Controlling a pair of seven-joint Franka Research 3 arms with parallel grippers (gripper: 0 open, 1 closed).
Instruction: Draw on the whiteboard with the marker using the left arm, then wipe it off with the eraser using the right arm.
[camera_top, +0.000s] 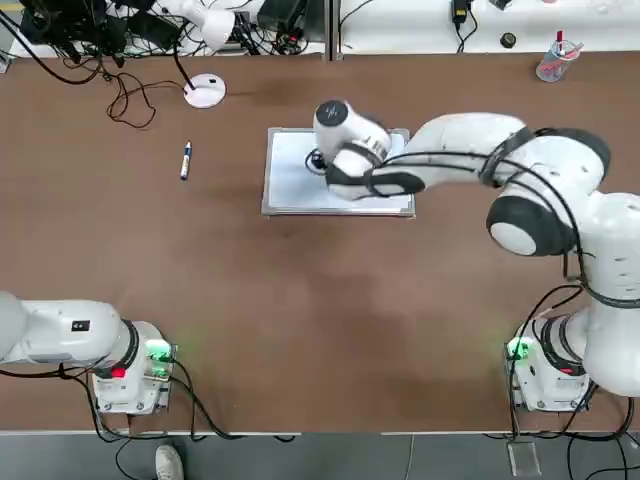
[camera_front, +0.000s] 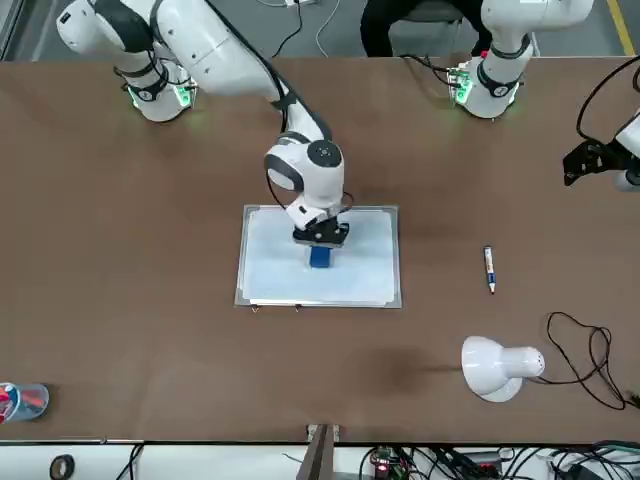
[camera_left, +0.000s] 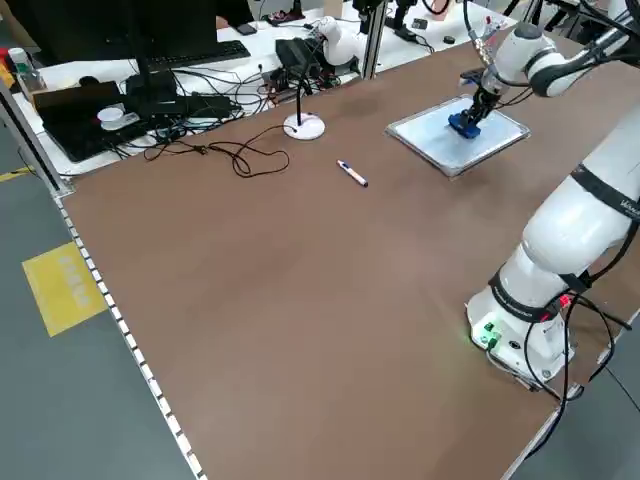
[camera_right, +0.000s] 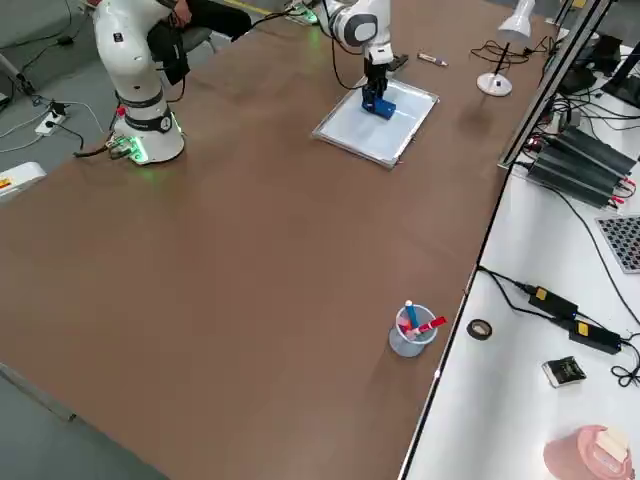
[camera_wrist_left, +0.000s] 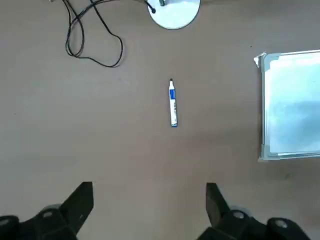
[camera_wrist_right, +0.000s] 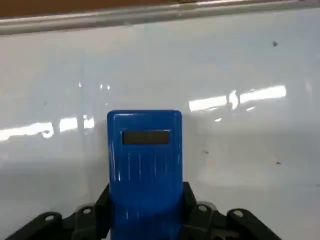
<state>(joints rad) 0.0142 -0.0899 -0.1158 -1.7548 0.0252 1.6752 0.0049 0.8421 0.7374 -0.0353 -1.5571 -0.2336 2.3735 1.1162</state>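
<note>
The whiteboard (camera_top: 290, 185) lies flat at mid-table, its surface white in the right wrist view (camera_wrist_right: 225, 65). My right gripper (camera_front: 320, 240) stands over it, shut on the blue eraser (camera_front: 320, 257), which rests on the board (camera_wrist_right: 145, 160). The marker (camera_top: 185, 160), white with a blue cap, lies on the bare table to the robot's left of the board. My left gripper (camera_wrist_left: 149, 192) hangs high above the table, open and holding nothing, with the marker (camera_wrist_left: 172, 103) well beyond its fingertips.
A white desk lamp (camera_top: 205, 90) and a loose black cable (camera_top: 130, 100) sit at the far left. A clear cup with red items (camera_top: 553, 62) stands at the far right corner. Both arm bases line the near edge.
</note>
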